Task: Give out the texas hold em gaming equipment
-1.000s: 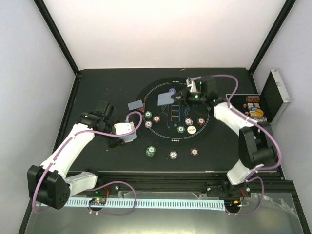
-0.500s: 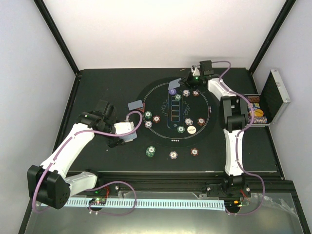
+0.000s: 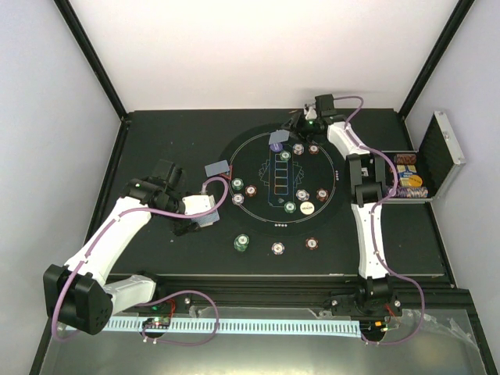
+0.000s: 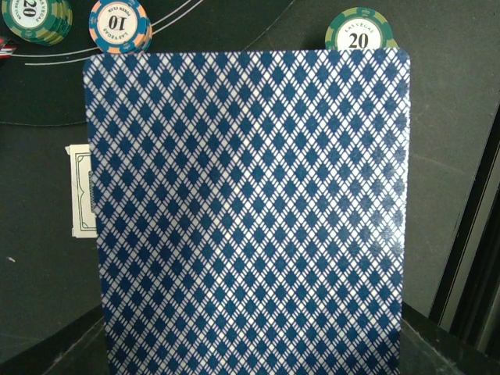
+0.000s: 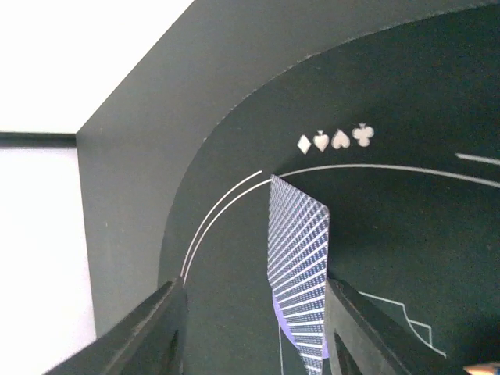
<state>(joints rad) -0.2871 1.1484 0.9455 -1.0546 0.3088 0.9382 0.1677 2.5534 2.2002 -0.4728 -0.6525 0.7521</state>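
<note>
My left gripper (image 3: 205,213) hovers left of the round mat (image 3: 258,211), shut on a blue-backed playing card (image 4: 250,211) that fills the left wrist view and hides the fingers. Another card (image 3: 217,168) lies on the table just left of the mat. At the mat's far edge my right gripper (image 3: 296,129) (image 5: 254,293) stands open. A card (image 5: 301,266) stands on edge between its jaws, close to the right finger (image 5: 367,328), over a purple button (image 5: 278,314). Green, white and brown-red chips (image 3: 251,190) dot the mat, and three more (image 3: 278,248) sit in front of it.
The silver case (image 3: 426,168) with chips stands open at the table's right edge. A white button (image 3: 306,208) lies on the near right of the mat. Black frame posts and white walls bound the table. A green chip (image 4: 359,35) shows past the held card.
The right arm swung from the mat's middle to its far edge with the card, and its jaws have opened. The left arm has stayed put.
</note>
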